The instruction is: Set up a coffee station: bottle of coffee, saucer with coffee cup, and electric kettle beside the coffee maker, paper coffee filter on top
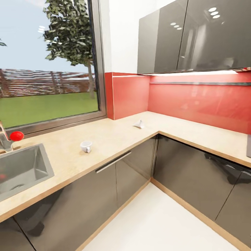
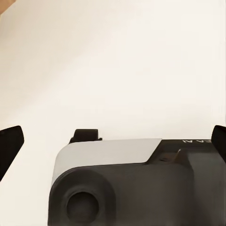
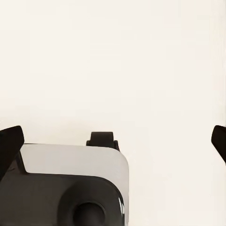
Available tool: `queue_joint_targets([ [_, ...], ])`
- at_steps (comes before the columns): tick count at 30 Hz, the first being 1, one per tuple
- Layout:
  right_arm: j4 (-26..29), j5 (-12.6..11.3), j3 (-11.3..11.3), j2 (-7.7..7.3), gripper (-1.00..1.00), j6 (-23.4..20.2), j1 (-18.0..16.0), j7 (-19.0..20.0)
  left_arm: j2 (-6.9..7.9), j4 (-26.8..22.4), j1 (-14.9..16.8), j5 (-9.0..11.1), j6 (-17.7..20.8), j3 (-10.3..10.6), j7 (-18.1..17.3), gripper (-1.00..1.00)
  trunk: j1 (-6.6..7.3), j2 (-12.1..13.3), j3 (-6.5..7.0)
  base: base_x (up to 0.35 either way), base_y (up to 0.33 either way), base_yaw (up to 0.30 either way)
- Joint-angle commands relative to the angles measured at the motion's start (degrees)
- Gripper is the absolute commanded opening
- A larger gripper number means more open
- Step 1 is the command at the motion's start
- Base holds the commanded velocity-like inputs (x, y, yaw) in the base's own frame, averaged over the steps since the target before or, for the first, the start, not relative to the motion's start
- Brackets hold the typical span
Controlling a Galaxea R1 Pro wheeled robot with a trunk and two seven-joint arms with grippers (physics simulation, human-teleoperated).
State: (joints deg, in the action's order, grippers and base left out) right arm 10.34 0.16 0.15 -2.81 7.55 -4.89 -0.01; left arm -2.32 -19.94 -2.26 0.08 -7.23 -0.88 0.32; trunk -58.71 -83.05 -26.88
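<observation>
Trouble from here would most likely come from the small white pieces on the kitchen countertop [image 1: 104, 139]. The coffee cup [image 1: 86, 146] stands upright, between the sink [image 1: 21, 170] and the inner corner, fairly near the front edge. A careless reach could knock it along the worktop or over the edge. The paper coffee filter [image 1: 139, 124] rests farther back near the corner, close to the red backsplash [image 1: 195, 104]; being light folded paper, it would probably slide or crumple under a pinch that is not square.

Both arms hang low over the pale floor. The left gripper [image 2: 113, 141] has its dark fingertips [image 2: 10, 146] far apart at the two sides of the left wrist view, empty. The right gripper [image 3: 113, 141] is likewise spread wide and holds nothing. Neither is near the counter yet, so the base has to close in first, and a bump against the dark grey cabinet fronts [image 1: 115, 181] is a risk during that approach.

At the right margin of the head view a grey sliver [image 1: 249, 146] stands on the counter, cut off by the frame (too little of it shows to name). The tap [image 1: 5, 137] with its red knob [image 1: 16, 136] is also cropped at the left edge. The cup's handle is hard to make out at this size.
</observation>
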Motion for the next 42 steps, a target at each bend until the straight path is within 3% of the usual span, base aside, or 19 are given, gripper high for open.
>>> queue_joint_targets([
  [1,-0.05,0.01,0.02,0.00,1.00,0.18,-0.03,0.00,-0.03,-0.10,-0.03,0.01,-0.06,-0.09,0.03,1.00,-0.01,-0.03,-0.05,0.145,-0.278,0.011],
  [13,-0.05,0.01,0.02,0.00,1.00,0.18,-0.03,-0.05,-0.09,-0.03,-0.03,-0.01,-0.10,-0.02,0.03,1.00,-0.01,-0.03,-0.05,0.072,-0.290,0.020],
  [38,0.04,0.10,0.20,0.00,1.00,0.27,-0.03,-0.08,-0.32,0.25,-0.03,-0.08,-0.15,0.02,-0.31,1.00,-0.01,-0.03,-0.05,0.000,-0.011,0.238],
  [42,0.04,0.03,0.12,0.08,1.00,0.26,-0.03,-0.01,-1.24,0.22,-0.03,-0.08,-0.15,0.13,-0.32,1.00,-0.01,-0.03,-0.05,0.000,0.000,0.253],
])
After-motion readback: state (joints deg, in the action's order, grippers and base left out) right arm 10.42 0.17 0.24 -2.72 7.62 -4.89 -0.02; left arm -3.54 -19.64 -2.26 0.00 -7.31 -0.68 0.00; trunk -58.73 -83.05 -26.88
